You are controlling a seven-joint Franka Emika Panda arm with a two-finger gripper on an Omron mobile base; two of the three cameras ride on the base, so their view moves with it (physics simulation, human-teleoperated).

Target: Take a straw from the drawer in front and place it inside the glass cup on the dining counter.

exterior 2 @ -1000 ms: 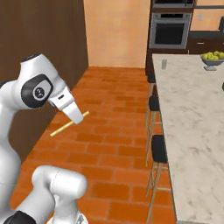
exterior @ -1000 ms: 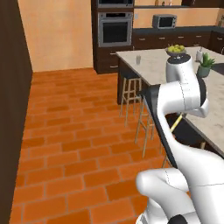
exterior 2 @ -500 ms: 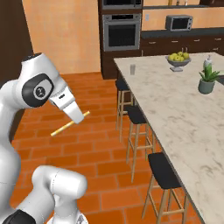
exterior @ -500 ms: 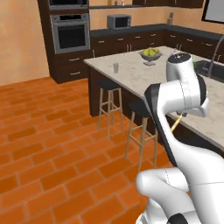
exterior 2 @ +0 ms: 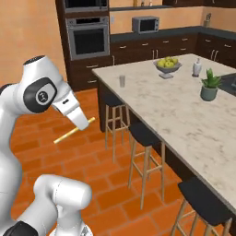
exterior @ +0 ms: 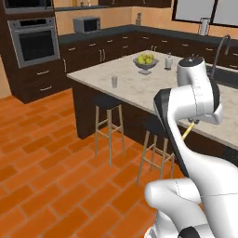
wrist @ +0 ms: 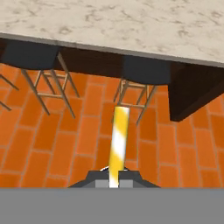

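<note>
There is 1 straw (exterior 2: 73, 130), 1 glass cup (exterior 2: 122, 81) and 1 fruit bowl (exterior 2: 167, 67). Also 1 potted plant (exterior 2: 209, 86) and 1 small white bottle (exterior 2: 197, 67). Under the tabletop (exterior 2: 184, 110) stand 3 bar stools (exterior 2: 146, 134). On the far wall are 1 oven (exterior 2: 88, 40), 1 other built-in appliance above it and 1 microwave (exterior 2: 145, 24).

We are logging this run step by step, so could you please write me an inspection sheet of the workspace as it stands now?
Surface: dining counter, beige marbled top.
Job's things: straw held in the claw, over the brick floor; glass cup upright near the counter's far corner, nothing in it.
Clutter: fruit bowl, potted plant, small bottle on the counter.
Grippers: claw shut on the straw.
Cables: nothing seen.
Surroundings: stools along the counter, oven, microwave.
</note>
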